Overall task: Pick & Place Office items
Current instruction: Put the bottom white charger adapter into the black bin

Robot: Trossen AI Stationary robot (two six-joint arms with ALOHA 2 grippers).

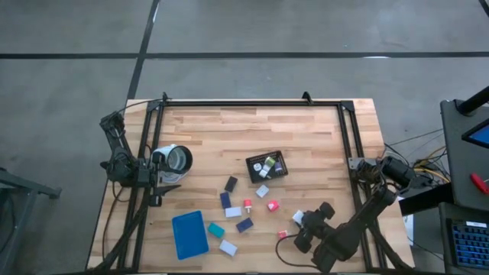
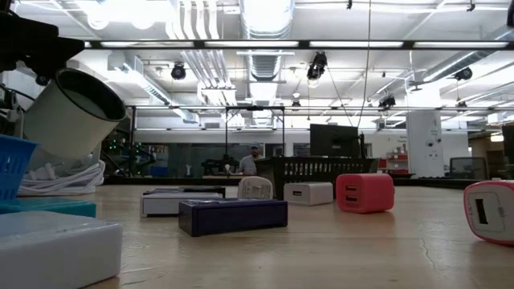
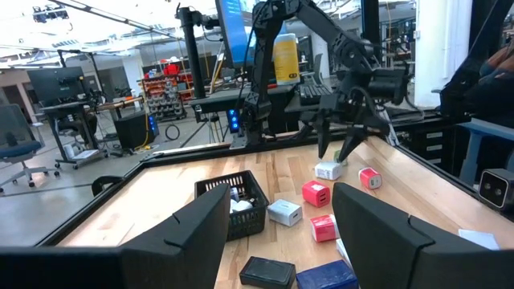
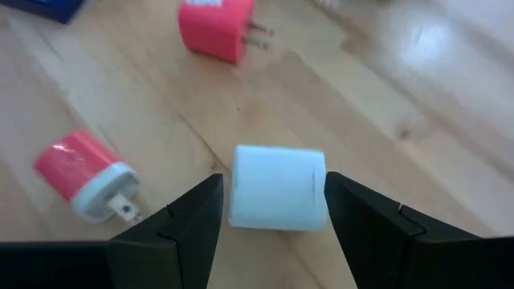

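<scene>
We see the right gripper [image 4: 273,210] low over the table [image 1: 306,137] near its right front corner, its jaws spread on either side of a white charger cube [image 4: 278,187], not clamped on it. Two pink chargers [image 4: 215,28] lie close by. Other office items [image 1: 234,211] scatter across the front middle, some in the black mesh basket [image 1: 267,166]. The left gripper [image 3: 277,233] waits near the left edge, jaws released.
</scene>
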